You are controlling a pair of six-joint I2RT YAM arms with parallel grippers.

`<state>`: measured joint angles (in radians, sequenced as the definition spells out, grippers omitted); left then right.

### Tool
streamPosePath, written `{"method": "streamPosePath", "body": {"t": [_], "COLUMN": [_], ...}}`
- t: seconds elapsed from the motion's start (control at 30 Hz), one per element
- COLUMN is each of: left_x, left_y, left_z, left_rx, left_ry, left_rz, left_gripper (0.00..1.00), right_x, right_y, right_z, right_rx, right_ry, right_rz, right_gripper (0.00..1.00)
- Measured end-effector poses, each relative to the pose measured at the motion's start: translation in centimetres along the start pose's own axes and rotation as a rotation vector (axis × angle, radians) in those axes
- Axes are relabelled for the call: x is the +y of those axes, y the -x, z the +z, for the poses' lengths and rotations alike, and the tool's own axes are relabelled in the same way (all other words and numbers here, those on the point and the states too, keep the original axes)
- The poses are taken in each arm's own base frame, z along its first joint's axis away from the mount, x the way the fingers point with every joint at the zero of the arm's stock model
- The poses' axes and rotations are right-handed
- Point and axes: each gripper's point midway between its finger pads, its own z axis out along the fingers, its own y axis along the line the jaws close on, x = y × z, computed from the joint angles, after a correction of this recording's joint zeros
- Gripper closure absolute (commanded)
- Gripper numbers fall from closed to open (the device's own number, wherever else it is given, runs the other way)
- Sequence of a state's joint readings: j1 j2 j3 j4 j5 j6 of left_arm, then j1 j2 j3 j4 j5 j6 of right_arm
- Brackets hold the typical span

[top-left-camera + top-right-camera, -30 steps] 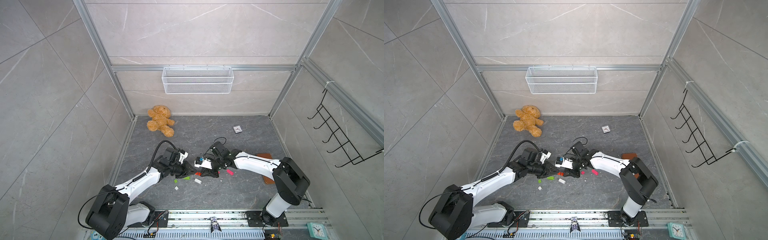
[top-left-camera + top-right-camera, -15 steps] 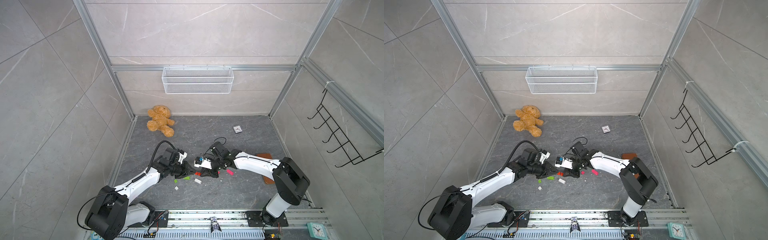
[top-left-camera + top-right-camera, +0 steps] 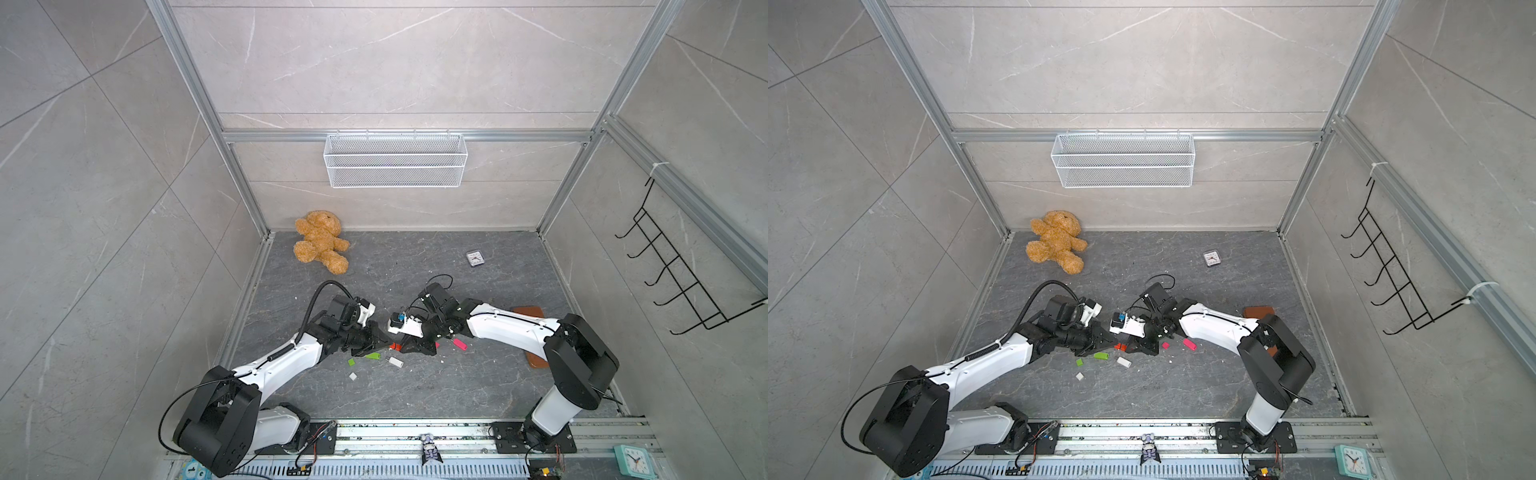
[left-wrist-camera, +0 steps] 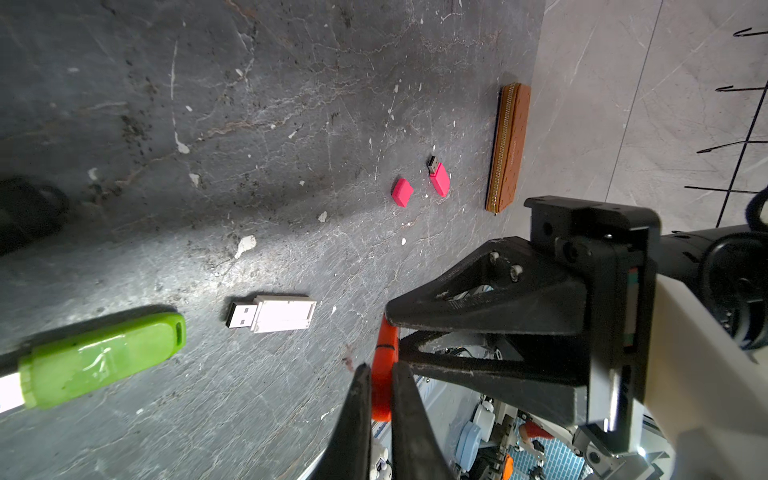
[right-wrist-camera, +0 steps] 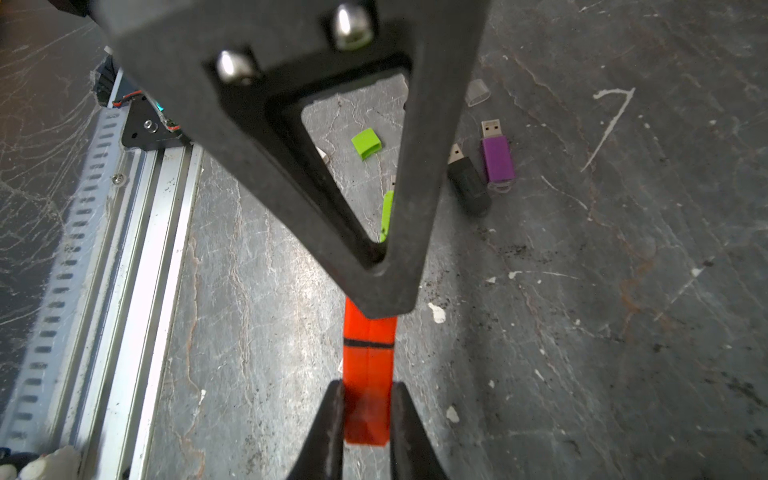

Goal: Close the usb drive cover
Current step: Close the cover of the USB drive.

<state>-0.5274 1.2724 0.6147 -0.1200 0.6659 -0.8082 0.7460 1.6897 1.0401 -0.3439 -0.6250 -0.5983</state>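
Mid-scene, L fingers & R fingers each pinch orange usb drive (opposite ends).

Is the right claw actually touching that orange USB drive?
Touching. The right wrist view shows the right claw squeezing the orange drive between its fingers, with no gap on either side.
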Motion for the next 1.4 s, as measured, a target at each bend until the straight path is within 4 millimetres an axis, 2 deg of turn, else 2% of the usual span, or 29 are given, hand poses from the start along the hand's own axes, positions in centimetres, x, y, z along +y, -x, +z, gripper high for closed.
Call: {"method": "streamPosePath", "body": {"t": [0.2, 0.37, 0.63, 0.73, 1.07, 1.17, 1.23, 1.4], "left_x": [0.16, 0.46, 0.87, 0.93, 0.84, 0.68, 0.54, 0.62], "left_y": [0.05, 0.29, 0.19, 0.12, -0.30, -0.32, -0.29, -0.43], "left_z": [0.15, 0.21, 0.26, 0.22, 0.33, 0.14, -0.02, -0.38], "left_rx": [0.001, -0.013, -0.023, -0.027, -0.016, -0.023, -0.029, -0.036], "left_ry": [0.003, 0.018, 0.033, 0.033, 0.031, 0.028, 0.026, 0.038], "left_rz": [-0.005, -0.005, -0.003, 0.000, 0.006, 0.012, 0.015, 0.014], "left_gripper": [0.93, 0.87, 0.86, 0.81, 0.77, 0.62, 0.57, 0.57], "right_x": [-0.05, -0.30, -0.25, -0.26, -0.72, -0.71, -0.71, -0.70], "right_y": [-0.12, -0.23, -0.32, -0.29, 0.65, 0.64, 0.66, 0.64], "right_z": [0.14, 0.66, 0.90, 0.90, 0.87, 0.87, 0.86, 0.87], "right_rx": [0.003, 0.008, 0.008, 0.006, -0.029, -0.029, -0.030, -0.029], "right_ry": [0.002, 0.013, 0.023, 0.023, 0.010, 0.010, 0.010, 0.010], "right_rz": [0.034, 0.078, 0.097, 0.097, 0.076, 0.076, 0.075, 0.067], "right_gripper": [0.86, 0.86, 0.86, 0.86, 0.86, 0.87, 0.87, 0.86]}}
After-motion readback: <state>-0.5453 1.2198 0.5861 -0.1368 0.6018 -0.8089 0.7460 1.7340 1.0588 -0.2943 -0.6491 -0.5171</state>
